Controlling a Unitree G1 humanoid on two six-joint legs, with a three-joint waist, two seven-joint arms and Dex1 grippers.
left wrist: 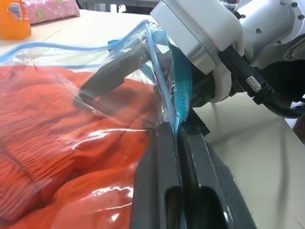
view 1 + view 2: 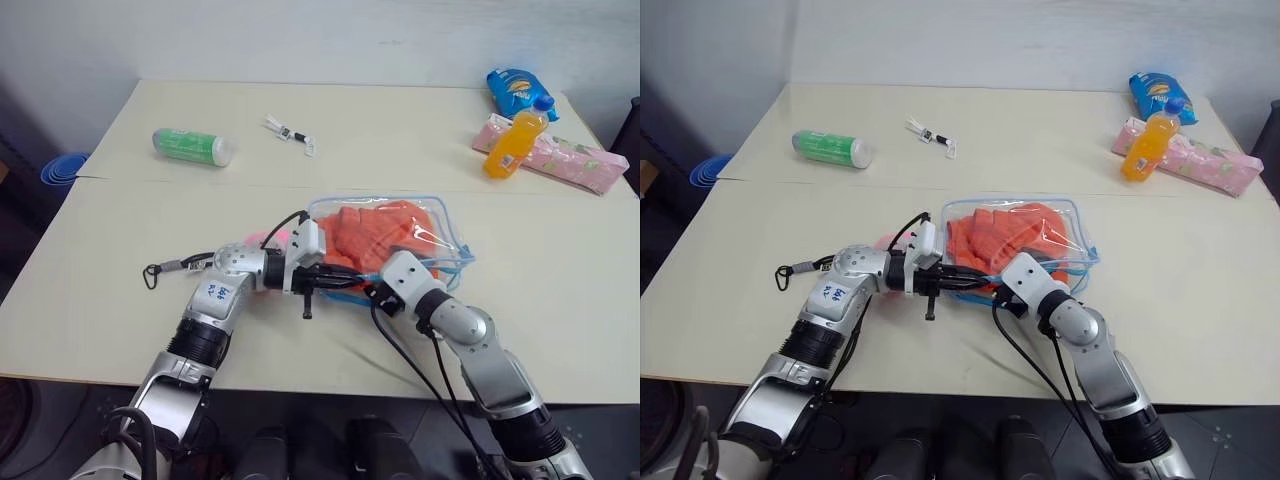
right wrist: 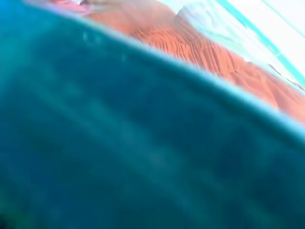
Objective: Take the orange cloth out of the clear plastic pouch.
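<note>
Orange cloth (image 2: 385,235) inside clear plastic pouch (image 2: 455,235) — left hand (image 1: 177,138) pinches its blue edge; right hand (image 2: 372,290) seemingly spread wide.

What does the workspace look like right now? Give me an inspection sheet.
Surface: pale beige table, two panels with a seam across.
Job's things: clear plastic pouch with light-blue zipper edging lies flat; orange cloth is inside it.
Clutter: green cylindrical bottle on its side, small white clip, orange drink bottle upright, pink patterned pack, blue snack bag.
Grippers: left tool shut on the pouch's blue edge; right tool at the pouch mouth, one finger inside the plastic.
Cables: black cables along both wrists.
Surroundings: white wall, blue round object on the floor.
</note>
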